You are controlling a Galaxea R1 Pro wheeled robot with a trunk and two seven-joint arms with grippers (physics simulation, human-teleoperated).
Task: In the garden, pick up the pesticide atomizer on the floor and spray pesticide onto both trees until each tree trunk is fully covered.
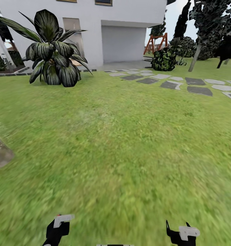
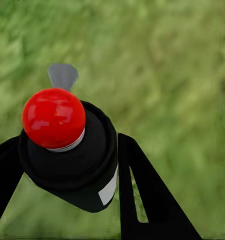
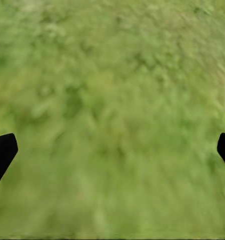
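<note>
Left gripper [image 2: 67,165]: clamped on the spray bottle [image 2: 72,150], red cap facing the camera, above the lawn [image 1: 115,143].
Right gripper [image 3: 112,150]: fingers apart, holding nothing.
Tree trunk [image 1: 194,58]: beyond the stepping stones [image 1: 170,83].

No readable text, brand, number or sign anywhere. Blank white patch on the black spray bottle [image 2: 72,160], lower middle of the left wrist view, bearing no lettering. Bare white house wall [image 1: 91,30] at upper centre, unmarked.
</note>
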